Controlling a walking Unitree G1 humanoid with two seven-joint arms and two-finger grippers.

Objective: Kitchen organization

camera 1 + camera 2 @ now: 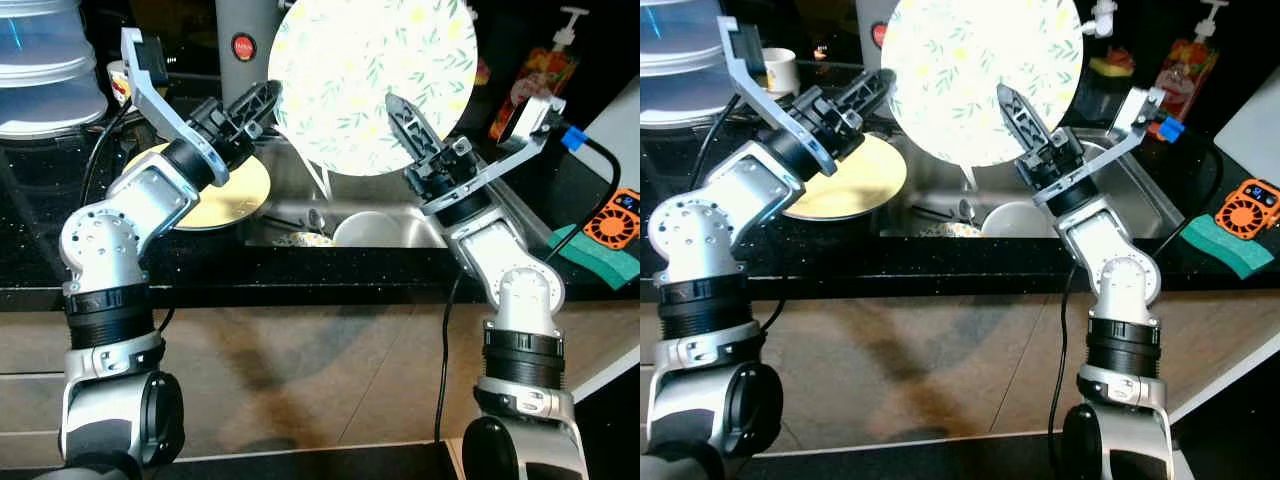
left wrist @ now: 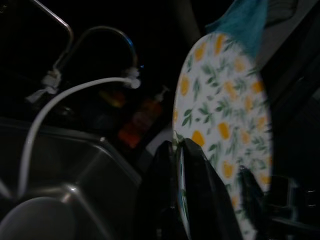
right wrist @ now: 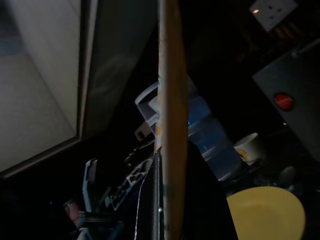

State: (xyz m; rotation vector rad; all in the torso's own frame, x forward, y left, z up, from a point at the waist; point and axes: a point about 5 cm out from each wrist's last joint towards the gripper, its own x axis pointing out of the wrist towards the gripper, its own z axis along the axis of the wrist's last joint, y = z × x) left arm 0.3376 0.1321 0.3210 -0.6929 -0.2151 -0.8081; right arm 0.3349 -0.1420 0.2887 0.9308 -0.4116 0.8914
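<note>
A large round plate (image 1: pixel 370 70) with a yellow and green leaf print is held upright above the sink (image 1: pixel 410 232). My left gripper (image 1: pixel 268 96) is shut on its left rim, and in the left wrist view the plate's edge (image 2: pixel 225 125) runs between the black fingers (image 2: pixel 197 200). My right gripper (image 1: pixel 395 106) is shut on the lower right part, one finger lying across the printed face. Seen from the right wrist, the plate (image 3: pixel 172 100) is edge-on between the jaws. A plain yellow plate (image 1: pixel 235 195) lies flat on the black counter left of the sink.
A white bowl (image 1: pixel 365 230) and cutlery lie in the sink. A soap bottle (image 1: pixel 535 85) stands at the back right, and a green sponge (image 1: pixel 605 255) and an orange gadget (image 1: pixel 620 215) lie far right. Stacked clear containers (image 1: pixel 40 70) and a mug (image 1: pixel 780 68) are back left.
</note>
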